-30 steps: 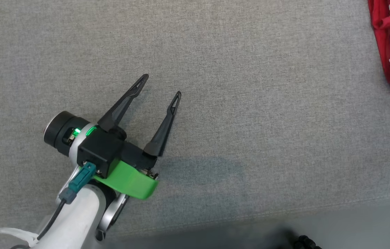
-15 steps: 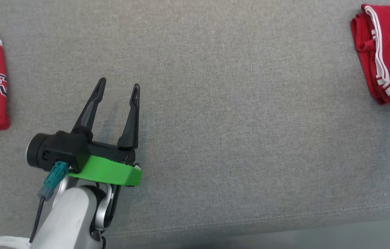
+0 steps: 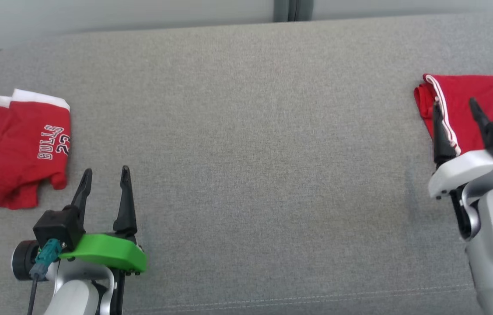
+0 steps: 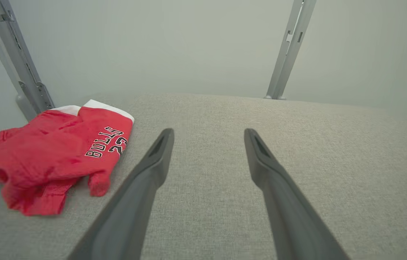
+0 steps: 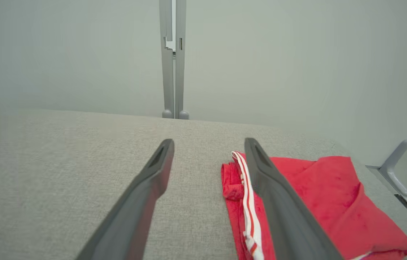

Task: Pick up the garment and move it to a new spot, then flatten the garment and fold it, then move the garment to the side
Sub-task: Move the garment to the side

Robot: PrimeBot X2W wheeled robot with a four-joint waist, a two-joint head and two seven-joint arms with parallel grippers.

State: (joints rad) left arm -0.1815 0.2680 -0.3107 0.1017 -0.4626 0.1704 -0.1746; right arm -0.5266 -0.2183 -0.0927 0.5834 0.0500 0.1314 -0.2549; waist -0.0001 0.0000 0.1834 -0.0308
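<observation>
Left gripper (image 3: 105, 171): at 7 o'clock in the head view, fingers spread apart with nothing between them, above the bare grey cushion (image 3: 250, 153).
Right gripper (image 3: 454, 104): at 4 o'clock, fingers wide apart and holding nothing (in the wrist view one finger crosses the garment's striped edge; I cannot tell whether it touches).
Folded garment (image 3: 463, 100): red with white stripes, lying on the cushion at 3 o'clock, at the right gripper's fingertips.
Bulls garment (image 3: 23, 148): red, rumpled, at 9 o'clock, well apart from the folded one.
Post (image 3: 288, 8): grey metal, at 12 o'clock behind the cushion.
</observation>
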